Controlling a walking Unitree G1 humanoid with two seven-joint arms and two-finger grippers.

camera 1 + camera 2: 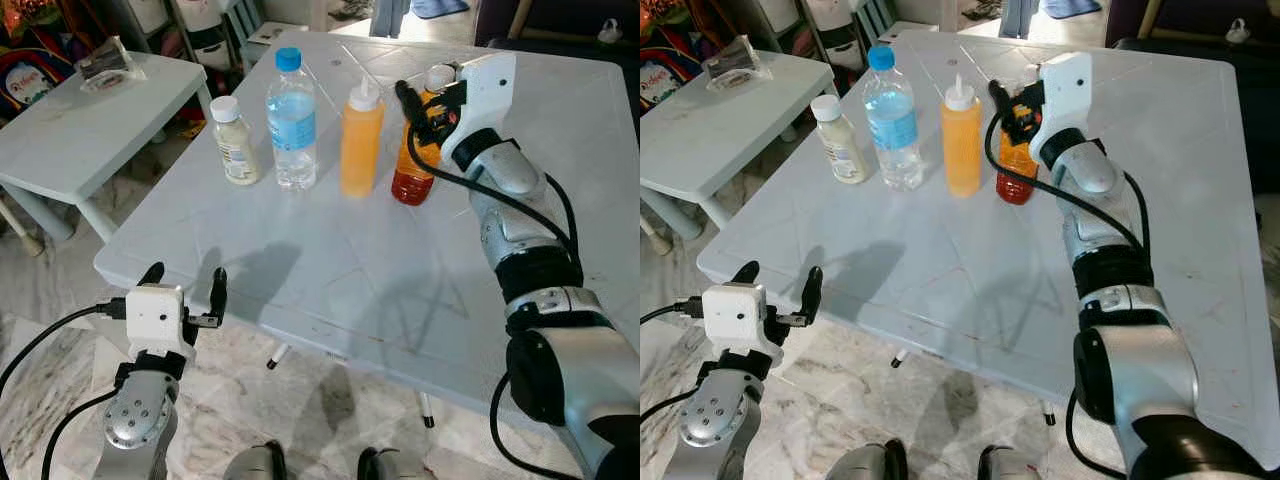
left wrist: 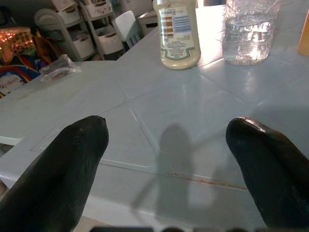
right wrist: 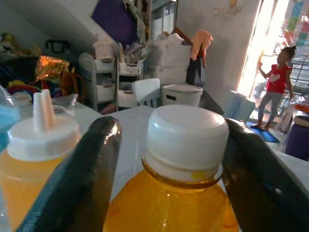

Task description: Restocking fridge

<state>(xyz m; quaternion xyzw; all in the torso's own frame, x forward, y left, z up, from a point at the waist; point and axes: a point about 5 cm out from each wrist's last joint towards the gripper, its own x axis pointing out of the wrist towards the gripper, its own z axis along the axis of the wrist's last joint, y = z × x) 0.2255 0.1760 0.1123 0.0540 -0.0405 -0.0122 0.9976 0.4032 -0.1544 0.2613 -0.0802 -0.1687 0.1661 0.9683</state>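
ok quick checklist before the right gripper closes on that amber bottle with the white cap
1. Right gripper open, a finger on each side of the amber bottle: ok.
2. Bottle upright on the table: ok.
3. White cap seated: ok.
4. Gap to the orange squeeze bottle beside it: narrow, cannot tell.
5. Fingers touching the bottle: cannot tell.
6. Left gripper open, at the table's near edge, away from the bottles: ok.
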